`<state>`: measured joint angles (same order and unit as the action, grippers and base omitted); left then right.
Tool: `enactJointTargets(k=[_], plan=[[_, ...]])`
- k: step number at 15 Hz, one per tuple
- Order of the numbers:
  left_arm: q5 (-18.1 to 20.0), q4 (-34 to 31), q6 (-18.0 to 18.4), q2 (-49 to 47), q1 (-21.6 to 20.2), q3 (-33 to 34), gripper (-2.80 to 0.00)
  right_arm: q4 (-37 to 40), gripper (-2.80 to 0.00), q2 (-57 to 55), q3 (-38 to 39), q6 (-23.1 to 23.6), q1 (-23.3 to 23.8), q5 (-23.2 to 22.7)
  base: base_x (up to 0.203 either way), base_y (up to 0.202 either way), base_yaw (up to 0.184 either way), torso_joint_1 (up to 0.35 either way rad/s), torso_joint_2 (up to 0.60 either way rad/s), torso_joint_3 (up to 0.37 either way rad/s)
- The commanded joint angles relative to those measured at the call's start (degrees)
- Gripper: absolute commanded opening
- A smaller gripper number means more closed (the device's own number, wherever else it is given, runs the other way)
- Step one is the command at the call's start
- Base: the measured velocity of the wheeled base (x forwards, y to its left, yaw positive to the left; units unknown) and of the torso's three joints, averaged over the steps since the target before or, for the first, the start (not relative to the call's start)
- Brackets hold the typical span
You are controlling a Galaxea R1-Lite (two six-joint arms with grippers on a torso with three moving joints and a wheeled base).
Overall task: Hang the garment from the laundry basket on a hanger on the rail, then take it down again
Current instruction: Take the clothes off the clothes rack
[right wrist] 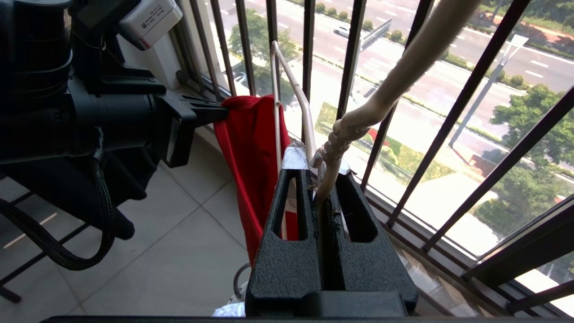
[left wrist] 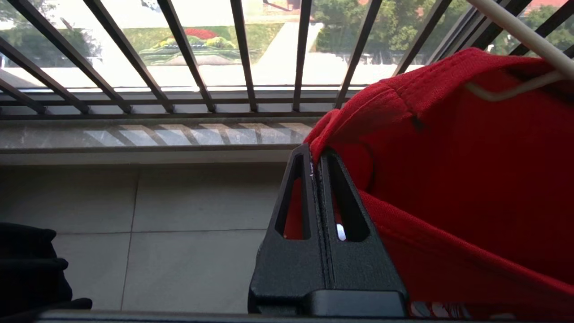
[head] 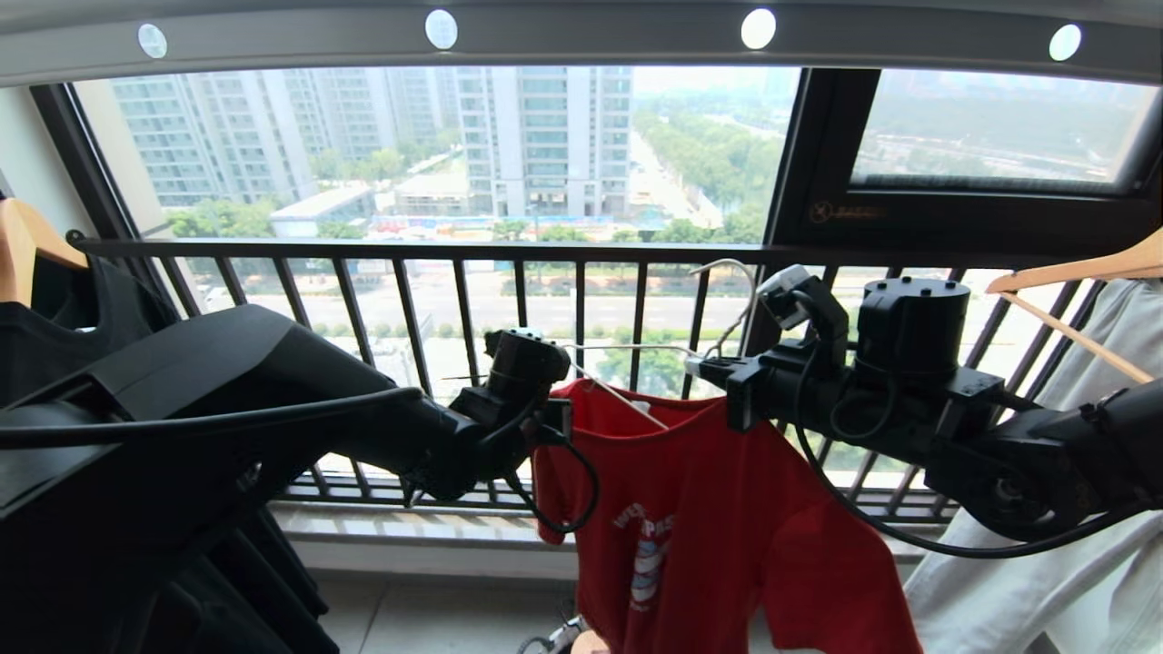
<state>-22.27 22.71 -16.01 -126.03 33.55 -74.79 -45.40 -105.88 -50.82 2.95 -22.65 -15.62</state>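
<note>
Two hands held it below the rail (head: 581, 36): left hand (left wrist: 316, 154) pinched on the soft, light garment (head: 709, 509) shoulder, right hand (right wrist: 325, 179) clamped on the thin, springy hanger (right wrist: 341, 130) neck, the surest hold

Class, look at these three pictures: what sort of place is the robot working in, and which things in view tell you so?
Probably a high-rise flat's enclosed laundry balcony: a barred window railing overlooks streets and towers far below, a holed grey rail runs overhead, and clothes hang on wooden hangers.
</note>
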Motion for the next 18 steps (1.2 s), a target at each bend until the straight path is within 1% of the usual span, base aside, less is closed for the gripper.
enactJointTargets(k=[1,2,3,4,5,8,12,16,18], plan=[[-0.4,0.3,0.5,-2.1,0.1,-0.2,-2.8,-0.3,-2.8,-0.1,-0.1,-0.4,0.1,-0.1,0.0,0.0,0.0,0.0,0.0,0.0],[-0.7,0.9,0.9,-3.2,-0.2,-1.7,-2.8,-0.3,-2.8,0.0,0.0,-0.4,0.0,-0.1,0.0,0.0,0.0,0.0,0.0,0.0],[-1.1,3.4,0.8,-4.4,-1.5,-3.3,-2.8,-0.3,-2.8,0.0,0.2,-0.4,0.0,-0.1,0.0,0.0,0.0,0.0,0.0,0.0],[-1.7,7.9,0.4,-4.9,-2.2,-3.9,-2.8,-0.3,-2.8,0.0,0.2,-0.4,0.0,-0.2,0.0,0.0,0.0,0.0,0.0,0.0],[-2.0,10.9,0.2,-4.5,-3.0,-3.9,-2.8,-0.3,-2.8,0.0,0.2,-0.4,0.0,-0.1,0.0,0.0,0.0,0.0,0.0,0.0],[-2.1,11.4,0.3,-2.1,-5.3,-4.3,-2.8,-0.3,-2.8,-0.1,0.1,-0.4,0.2,-0.1,0.0,0.0,0.0,0.0,0.0,0.0],[-2.0,11.6,1.4,-5.7,-5.4,-4.4,-2.8,-0.3,-2.8,-0.2,0.0,-0.4,0.2,-0.1,0.0,0.0,0.0,0.0,0.0,0.0],[-2.0,11.8,1.5,-8.1,-5.3,-5.0,-2.8,-0.3,-2.8,-0.1,0.2,-0.3,0.2,-0.2,0.0,0.0,0.0,0.0,0.0,0.0],[-2.0,13.9,1.5,-8.8,-5.3,-5.3,-2.8,-0.3,-2.8,-0.1,0.2,-0.3,0.2,-0.2,0.0,0.0,0.0,0.0,0.0,0.0]])
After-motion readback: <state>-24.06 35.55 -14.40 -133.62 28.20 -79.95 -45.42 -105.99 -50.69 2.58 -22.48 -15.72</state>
